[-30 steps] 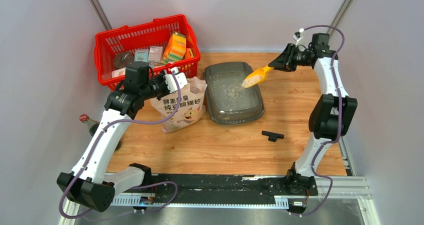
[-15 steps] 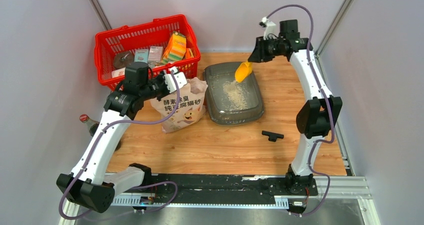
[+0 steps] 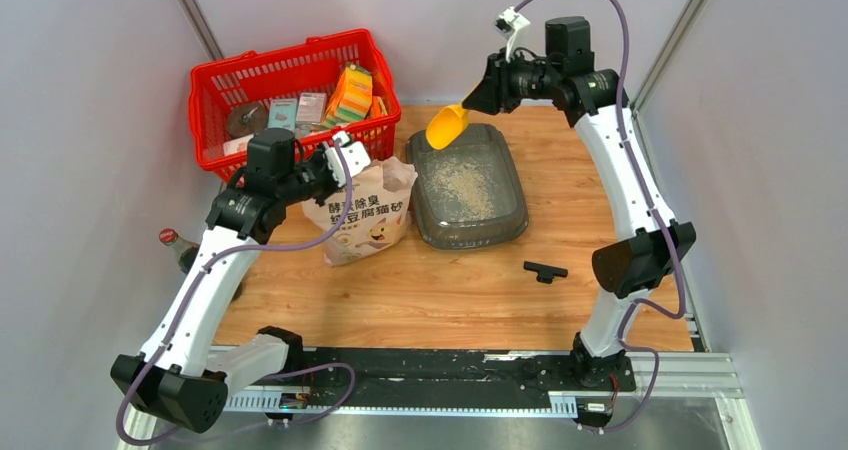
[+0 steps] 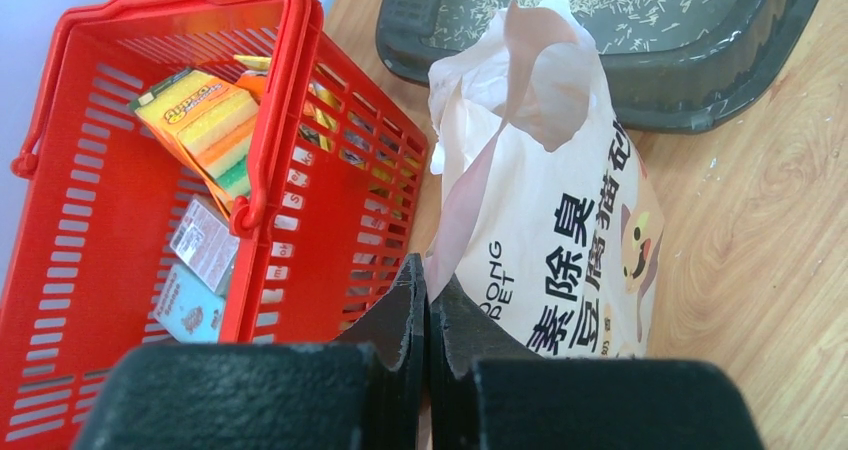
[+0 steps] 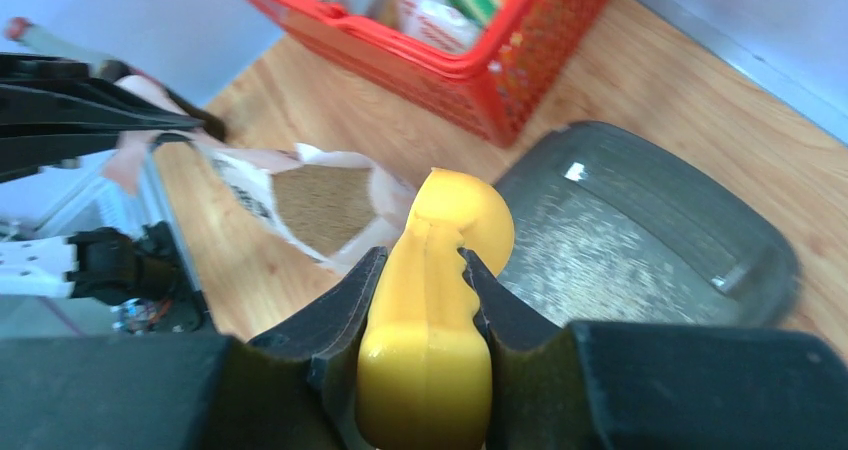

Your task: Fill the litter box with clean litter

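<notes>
The dark grey litter box (image 3: 510, 220) sits on the wood table, with a patch of pale clean litter (image 3: 462, 187) on its floor; it also shows in the left wrist view (image 4: 700, 95) and the right wrist view (image 5: 745, 235). My right gripper (image 3: 478, 97) is shut on the handle of a yellow scoop (image 3: 446, 126), held above the box's far left corner; the scoop (image 5: 440, 290) points toward the open paper bag (image 5: 320, 202). My left gripper (image 4: 426, 282) is shut on the edge of the beige cat-printed bag (image 3: 362, 220), holding its mouth open.
A red mesh basket (image 3: 215, 80) with sponges and packets stands at the back left, against the bag. A small black T-shaped part (image 3: 545, 270) lies on the wood right of centre. A bottle (image 3: 172, 240) stands at the left edge.
My right gripper swung the scoop left over the litter box, tipped its litter into the tray, and now holds it empty near the box's far left corner. The left arm barely moved.
</notes>
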